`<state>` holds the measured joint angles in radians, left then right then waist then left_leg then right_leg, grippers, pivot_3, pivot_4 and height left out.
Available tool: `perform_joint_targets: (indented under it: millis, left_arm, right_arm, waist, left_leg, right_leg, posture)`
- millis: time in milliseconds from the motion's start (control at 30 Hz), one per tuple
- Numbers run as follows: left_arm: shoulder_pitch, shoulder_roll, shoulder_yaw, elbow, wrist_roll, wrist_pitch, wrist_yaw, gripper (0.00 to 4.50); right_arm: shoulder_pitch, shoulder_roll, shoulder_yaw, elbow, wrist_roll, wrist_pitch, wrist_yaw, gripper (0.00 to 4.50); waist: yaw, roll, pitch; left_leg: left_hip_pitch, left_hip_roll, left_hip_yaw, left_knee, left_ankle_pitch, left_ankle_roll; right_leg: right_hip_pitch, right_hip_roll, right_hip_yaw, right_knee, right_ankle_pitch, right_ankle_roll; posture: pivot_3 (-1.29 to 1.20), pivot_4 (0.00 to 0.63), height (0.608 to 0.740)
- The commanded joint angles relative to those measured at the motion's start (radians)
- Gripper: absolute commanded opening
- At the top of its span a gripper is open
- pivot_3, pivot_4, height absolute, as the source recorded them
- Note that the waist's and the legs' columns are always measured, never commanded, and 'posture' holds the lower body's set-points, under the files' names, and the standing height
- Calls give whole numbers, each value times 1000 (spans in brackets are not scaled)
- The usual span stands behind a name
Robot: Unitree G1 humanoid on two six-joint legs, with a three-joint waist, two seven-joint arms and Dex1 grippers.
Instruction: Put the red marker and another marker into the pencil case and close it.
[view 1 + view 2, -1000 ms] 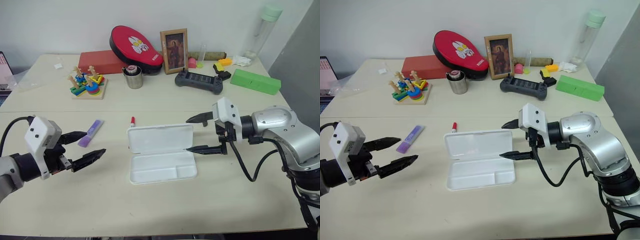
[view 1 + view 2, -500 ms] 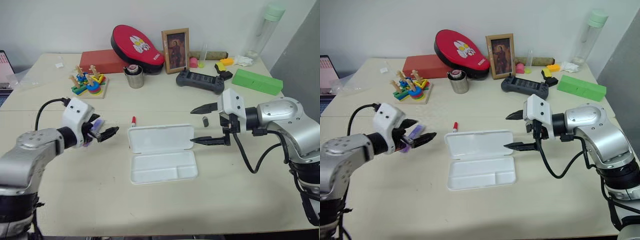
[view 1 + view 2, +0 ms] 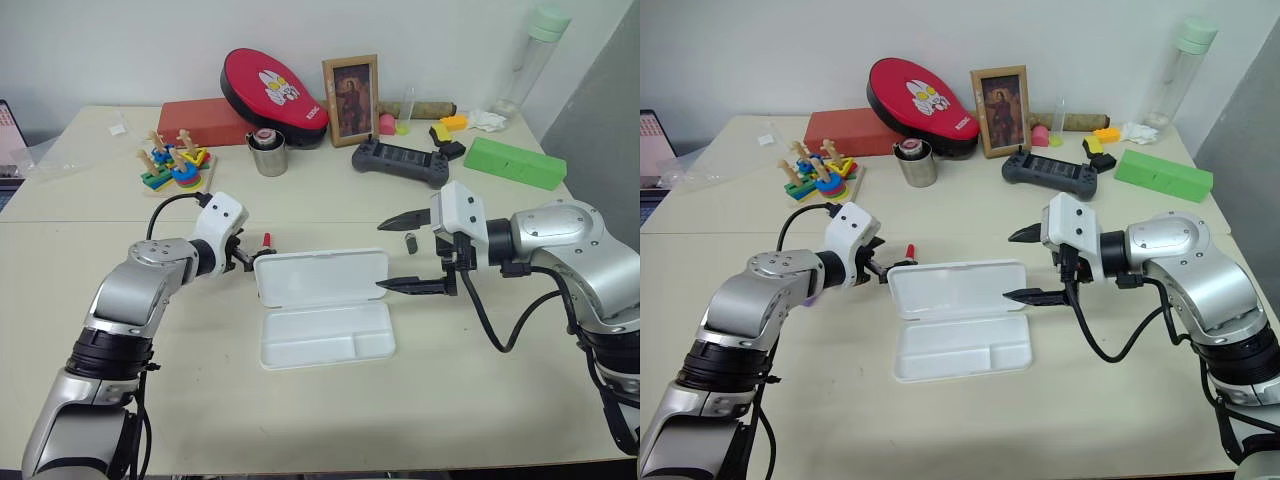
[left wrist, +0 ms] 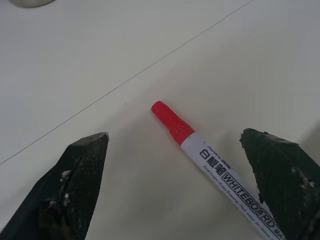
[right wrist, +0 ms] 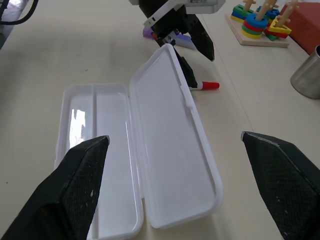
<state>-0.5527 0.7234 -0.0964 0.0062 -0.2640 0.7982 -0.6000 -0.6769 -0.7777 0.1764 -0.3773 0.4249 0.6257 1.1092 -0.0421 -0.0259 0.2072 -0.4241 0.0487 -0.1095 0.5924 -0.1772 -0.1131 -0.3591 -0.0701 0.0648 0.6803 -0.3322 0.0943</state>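
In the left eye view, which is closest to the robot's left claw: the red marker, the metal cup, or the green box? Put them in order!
From the left claw:
1. Red marker, right beside it, behind the pencil case lid.
2. Metal cup, farther back on the table.
3. Green box, far across on the robot's right.

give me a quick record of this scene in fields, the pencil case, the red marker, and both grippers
pencil case: white pencil case lies open on the table, tray bare
red marker: red marker lies on the table behind the case's lid
left gripper: left gripper open, fingers either side of the marker, not gripping
right gripper: right gripper open, beside the case's right end, holding nothing
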Motion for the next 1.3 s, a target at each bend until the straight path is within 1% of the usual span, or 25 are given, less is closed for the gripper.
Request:
perform_joint_targets:
  millis: [33,300,367,467,600,800,967,1300]
  left_arm:
    - [-21,3,-10,-5,39,-23,-9,4500]
    - [-11,16,-49,-17,94,-25,-35,4500]
    - [-6,20,-46,-22,99,-21,-41,4500]
    - [12,61,-44,-37,116,-26,-67,4500]
    - [32,92,-22,-43,117,-28,-86,4500]
    - [71,113,3,-80,106,-4,-104,4500]
    - [101,83,24,-110,85,43,-91,4500]
    - [122,-59,163,-158,21,142,30,4500]
  right_arm:
    - [2,-7,-39,-35,22,4,-8,4446]
    - [2,-3,-34,-32,30,1,-11,4446]
    - [3,-3,-34,-33,32,1,-13,4446]
    - [3,-5,-34,-31,36,2,-13,4446]
    - [3,-7,-34,-28,36,0,-12,4446]
    - [3,-8,-33,-26,35,0,-11,4446]
    - [1,-7,-30,-21,33,-3,-10,4446]
    - [3,-10,-30,-24,32,-1,-9,4446]
  waist:
    - [1,0,0]
    - [1,0,0]
    - [1,0,0]
    - [0,0,0]
    - [-2,0,0]
    - [-1,0,0]
    - [-1,0,0]
    - [3,0,0]
  left_leg:
    - [0,0,0,0,0,0]
    - [0,0,0,0,0,0]
    - [0,0,0,0,0,0]
    - [0,0,0,0,0,0]
    - [0,0,0,0,0,0]
    - [0,0,0,0,0,0]
    - [0,0,0,0,0,0]
    - [0,0,-1,1,0,0]
  right_leg:
    - [0,0,0,0,0,0]
    - [0,0,0,0,0,0]
    - [0,0,0,0,0,0]
    - [0,0,0,0,0,0]
    - [0,0,0,0,0,0]
    - [0,0,0,0,0,0]
    - [0,0,0,0,0,0]
    - [1,0,-1,1,0,0]
  posture:
    - [0,150,740]
    - [0,150,740]
    - [0,150,740]
    - [0,150,740]
    - [0,150,740]
    - [0,150,740]
    - [0,150,740]
    - [0,150,740]
